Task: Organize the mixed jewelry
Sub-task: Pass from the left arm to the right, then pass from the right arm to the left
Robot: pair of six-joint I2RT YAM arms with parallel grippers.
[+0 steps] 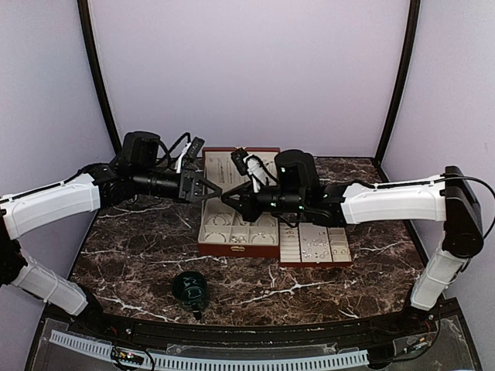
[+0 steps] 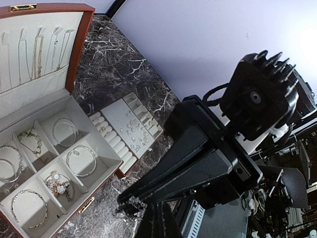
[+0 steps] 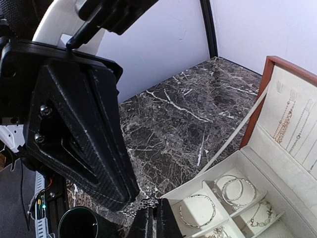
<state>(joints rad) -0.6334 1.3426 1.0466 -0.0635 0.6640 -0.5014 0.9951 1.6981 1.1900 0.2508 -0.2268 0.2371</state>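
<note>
Inventory on the veined dark marble table (image 1: 131, 247): one red-brown wooden box (image 1: 232, 251), lid up and cream-lined; one flat cream-padded tray (image 1: 313, 263) touching the box's right side; one round dark green cup (image 1: 189, 287) near the front edge.

The box base is split into six square compartments holding thin wire bangles and chain bracelets. Several fine chains hang in the lid.

The mixed jewelry (image 1: 315, 249), many tiny silvery glinting pieces, lies scattered on the tray's padding beside a row of ribbed ring rolls.

Two arms, white-shelled with black wrists, meet tip to tip above the box. The left gripper (image 1: 215, 190) has its tapered black fingers pressed together. The right gripper (image 1: 229, 198) likewise has its jaws together.

One short glinting bit of chain (image 3: 141, 203) shows at the point where the two tips meet; which pincer pins it cannot be told.
</note>
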